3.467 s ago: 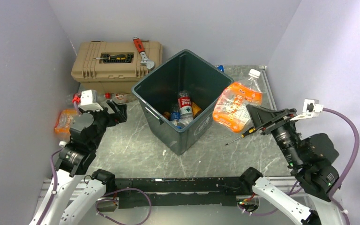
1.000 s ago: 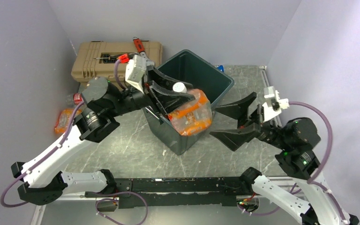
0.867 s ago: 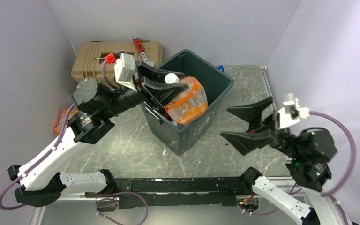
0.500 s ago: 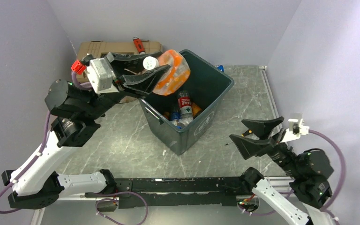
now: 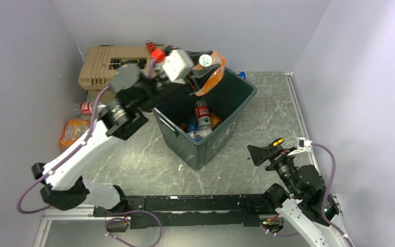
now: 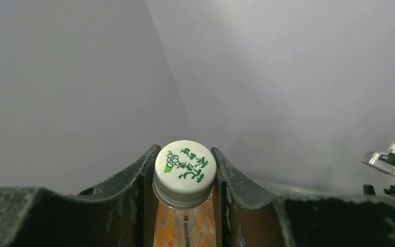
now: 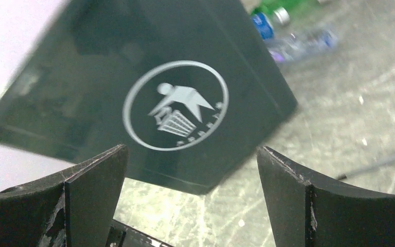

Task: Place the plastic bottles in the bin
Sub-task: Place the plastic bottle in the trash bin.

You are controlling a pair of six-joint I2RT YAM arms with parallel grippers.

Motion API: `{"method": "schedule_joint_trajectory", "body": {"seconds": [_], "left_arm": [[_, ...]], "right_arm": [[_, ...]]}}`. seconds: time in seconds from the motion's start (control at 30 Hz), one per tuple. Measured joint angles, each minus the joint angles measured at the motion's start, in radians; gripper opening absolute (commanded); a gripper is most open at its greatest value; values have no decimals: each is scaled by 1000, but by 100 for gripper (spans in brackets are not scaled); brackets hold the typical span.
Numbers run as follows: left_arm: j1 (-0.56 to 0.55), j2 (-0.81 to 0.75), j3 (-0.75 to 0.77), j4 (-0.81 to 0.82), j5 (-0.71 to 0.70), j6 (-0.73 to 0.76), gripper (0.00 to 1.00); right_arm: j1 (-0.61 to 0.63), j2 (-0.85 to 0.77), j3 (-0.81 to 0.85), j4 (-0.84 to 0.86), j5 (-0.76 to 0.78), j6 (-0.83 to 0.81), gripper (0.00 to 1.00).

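Bearing green characters, white cap (image 6: 185,163) of orange-labelled bottle (image 5: 213,77); litter-figure emblem (image 7: 176,105) on bin (image 7: 82,77)

Each arm is built from glossy white moulded link shells (image 5: 90,149) joined by black cylindrical joint housings (image 5: 117,114). A purple sheathed cable (image 5: 19,204) runs along each arm. The white box-shaped wrist camera module (image 5: 177,64) carries a red connector (image 5: 158,54). The matte black wedge-shaped gripper fingers (image 7: 85,198) have scuffed grey edges.
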Motion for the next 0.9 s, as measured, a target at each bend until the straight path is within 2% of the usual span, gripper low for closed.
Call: {"method": "schedule_joint_trajectory", "body": {"seconds": [0.1,0.23,0.47,0.73,0.9], "left_arm": [[18,89,26,-45,-15,-12,0],[95,184,54,-124,-7,-74,0],[263,324,183,-284,79,-239,0],[278,341,36,-298,217,-435,0],[277,405,9,-279,325,-547,0]], "right_arm": [[0,0,-42,-59,56,86,100],[0,0,-78,-98,130,192,100],[0,0,-104,-124,190,250,100],[0,0,-109,-119,201,253,100],[0,0,-109,-119,200,252,100]]}}
